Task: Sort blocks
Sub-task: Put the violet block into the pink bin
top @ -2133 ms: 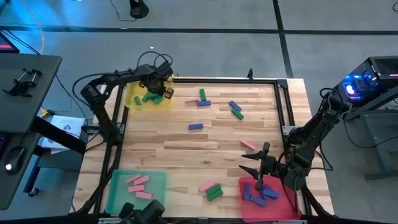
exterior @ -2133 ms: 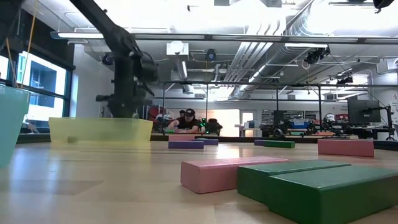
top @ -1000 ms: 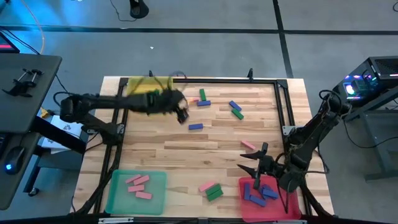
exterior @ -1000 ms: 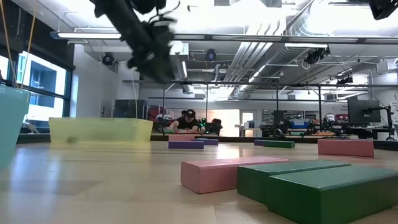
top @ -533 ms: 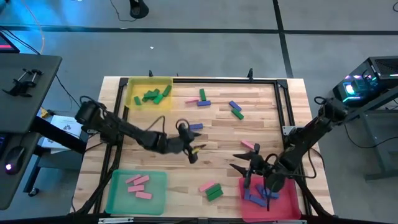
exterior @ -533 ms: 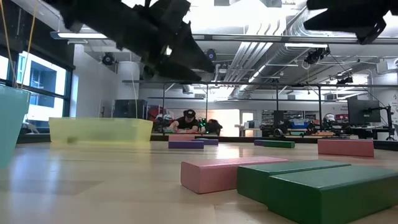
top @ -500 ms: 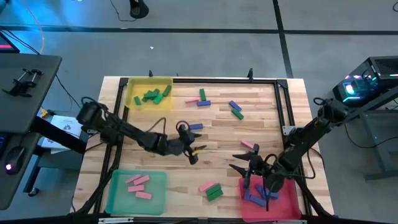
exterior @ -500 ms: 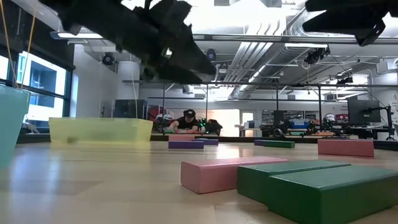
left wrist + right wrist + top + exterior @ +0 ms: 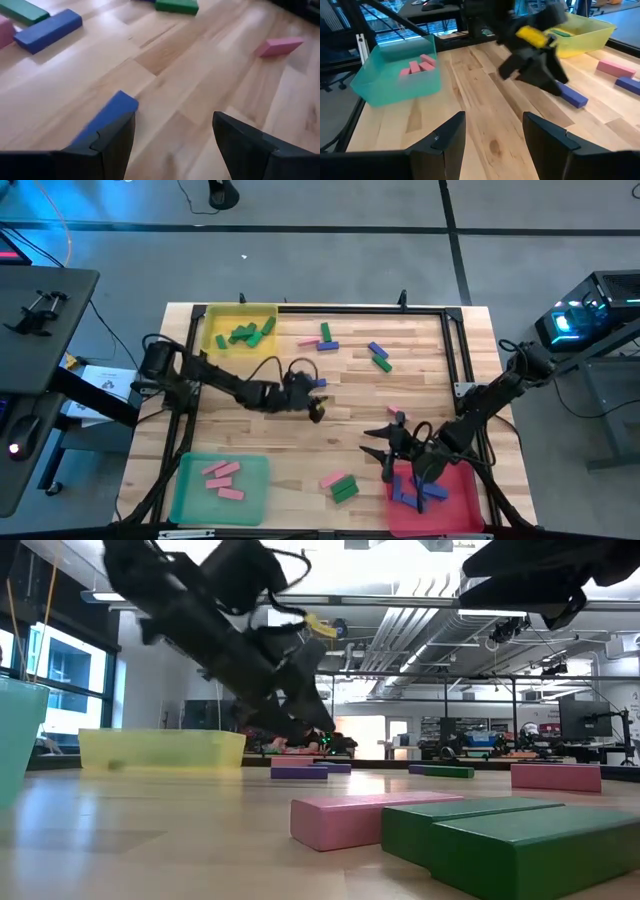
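Since half a second ago the left gripper (image 9: 314, 406) has swung back up the table from the open middle to a lone blue block (image 9: 315, 383), and the right gripper (image 9: 385, 442) has drawn slightly toward the table's centre. Blue block: lies flat on bare wood at mid-table, just beside the left gripper's finger (image 9: 107, 142) in the left wrist view, not between the fingers. Left gripper: fingers spread wide, nothing held, low over the wood next to that block. Right gripper: fingers parted, nothing between them, hovering over bare wood beside the red tray (image 9: 470, 505), close to a pink block (image 9: 396, 415). Loose blocks on the table: a green bar (image 9: 325, 332) with a blue bar (image 9: 327, 346) near the far edge; a blue bar (image 9: 376, 349) and green bar (image 9: 382, 364) to their right; a pink bar (image 9: 331, 479) touching a green pair (image 9: 345, 489) near the front edge. Sorted stock: green blocks (image 9: 243, 334) in the yellow tray (image 9: 212, 317) at the far left corner; pink blocks (image 9: 222, 477) in the green tray (image 9: 185, 500) at the near left corner; blue blocks (image 9: 412, 494) in the red tray at the near right. Support: wooden table (image 9: 250, 435) with a black frame.
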{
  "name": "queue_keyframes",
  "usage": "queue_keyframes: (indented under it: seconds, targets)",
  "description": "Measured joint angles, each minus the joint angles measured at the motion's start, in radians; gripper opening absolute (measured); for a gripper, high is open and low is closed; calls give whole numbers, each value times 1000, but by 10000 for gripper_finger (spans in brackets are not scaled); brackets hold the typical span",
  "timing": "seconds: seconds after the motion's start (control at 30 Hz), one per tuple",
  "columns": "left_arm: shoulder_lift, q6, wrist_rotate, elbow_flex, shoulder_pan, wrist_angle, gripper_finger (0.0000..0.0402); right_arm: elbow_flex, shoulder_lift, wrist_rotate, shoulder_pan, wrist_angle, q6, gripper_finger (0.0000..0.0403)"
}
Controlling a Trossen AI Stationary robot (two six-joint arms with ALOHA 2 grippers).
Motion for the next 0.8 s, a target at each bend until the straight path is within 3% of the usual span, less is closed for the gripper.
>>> queue_keyframes:
  seconds: [0.17, 0.47, 0.8]
  targets:
    - [0, 112, 183, 0, 113, -26, 252, 0, 0, -3, 0, -2, -11, 181]
    - [0, 305, 264, 0, 158, -131, 252, 0, 0, -3, -2, -2, -11, 181]
    - [18, 282, 190, 3, 147, -175, 252, 0, 0, -3, -2, -2, -10, 181]
